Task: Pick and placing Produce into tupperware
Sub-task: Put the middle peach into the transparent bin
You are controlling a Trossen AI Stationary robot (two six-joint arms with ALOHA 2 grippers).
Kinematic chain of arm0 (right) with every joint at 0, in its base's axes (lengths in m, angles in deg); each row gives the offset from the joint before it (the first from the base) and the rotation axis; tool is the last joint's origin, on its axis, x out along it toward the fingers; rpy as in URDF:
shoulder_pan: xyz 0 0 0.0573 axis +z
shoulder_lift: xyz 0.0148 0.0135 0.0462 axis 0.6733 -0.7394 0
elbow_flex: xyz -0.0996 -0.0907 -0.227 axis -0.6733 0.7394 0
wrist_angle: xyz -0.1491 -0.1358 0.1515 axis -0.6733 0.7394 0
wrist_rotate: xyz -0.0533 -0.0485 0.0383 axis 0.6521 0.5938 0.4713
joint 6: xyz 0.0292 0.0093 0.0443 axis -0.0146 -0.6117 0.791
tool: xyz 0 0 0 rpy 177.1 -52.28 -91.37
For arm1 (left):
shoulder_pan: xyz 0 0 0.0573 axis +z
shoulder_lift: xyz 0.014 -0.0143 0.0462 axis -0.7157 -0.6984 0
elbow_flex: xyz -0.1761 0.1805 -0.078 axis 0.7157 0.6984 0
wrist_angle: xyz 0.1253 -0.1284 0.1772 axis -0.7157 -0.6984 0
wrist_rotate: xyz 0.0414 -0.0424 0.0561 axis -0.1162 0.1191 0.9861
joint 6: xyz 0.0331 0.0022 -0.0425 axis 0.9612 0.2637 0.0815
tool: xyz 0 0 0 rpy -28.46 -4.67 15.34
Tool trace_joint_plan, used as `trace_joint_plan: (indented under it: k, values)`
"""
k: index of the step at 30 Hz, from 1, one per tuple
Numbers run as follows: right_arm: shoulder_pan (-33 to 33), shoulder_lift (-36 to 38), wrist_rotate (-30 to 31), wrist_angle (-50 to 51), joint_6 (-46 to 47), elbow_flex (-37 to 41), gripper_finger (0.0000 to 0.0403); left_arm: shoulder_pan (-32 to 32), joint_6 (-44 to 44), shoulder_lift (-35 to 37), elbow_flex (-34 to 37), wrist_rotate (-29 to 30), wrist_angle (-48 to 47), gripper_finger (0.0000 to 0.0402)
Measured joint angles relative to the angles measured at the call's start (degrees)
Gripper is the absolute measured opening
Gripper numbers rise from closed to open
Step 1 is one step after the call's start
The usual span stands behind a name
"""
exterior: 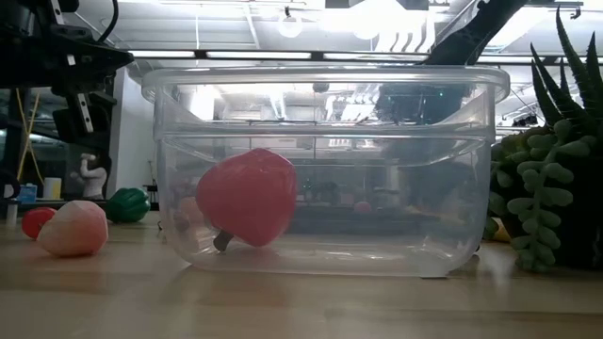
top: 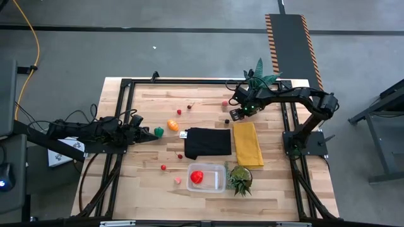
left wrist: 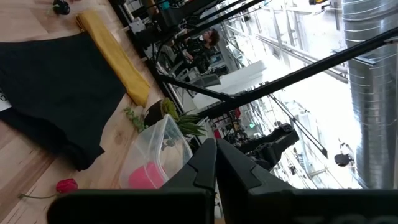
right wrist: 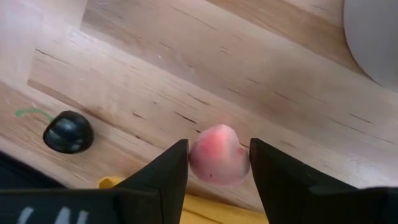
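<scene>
The clear tupperware (top: 221, 169) (exterior: 325, 113) sits near the table's near edge with the larger red produce (top: 197, 177) (exterior: 247, 198) lying on its floor. Green produce (top: 158, 132), orange produce (top: 172, 125), small red berries (top: 163, 167) (top: 178, 112), a pale pink piece (exterior: 75, 229) and a dark berry (top: 227, 120) (right wrist: 68, 132) rest on the wood. My left gripper (top: 148, 135) (left wrist: 216, 163) is shut and empty beside the green produce. My right gripper (right wrist: 219, 162) is at the pink berry (right wrist: 217, 155) by the far edge. My right gripper has the pink berry pinched between its two fingertips (right wrist: 171, 168), one on each side (right wrist: 196, 158). The fingers slant down at it from the table's right. Whether the berry is lifted clear or still touches the wood, I cannot tell.
A black cloth (top: 207, 142) and a folded yellow cloth (top: 248, 144) lie mid-table. One spiky potted plant (top: 240, 180) stands right of the tub, another (top: 260, 79) at the far edge behind my right arm. Black frame rails (top: 123, 107) run along both table sides.
</scene>
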Motion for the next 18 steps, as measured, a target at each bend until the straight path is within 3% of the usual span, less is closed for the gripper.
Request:
trace_joint_plan:
  k: [18]
  values:
    - [-0.11, 0.0, -1.76, 1.21, -0.48, 0.0, 0.0161, 0.01, -0.02, 0.0, 0.01, -0.01, 0.0, 0.0001]
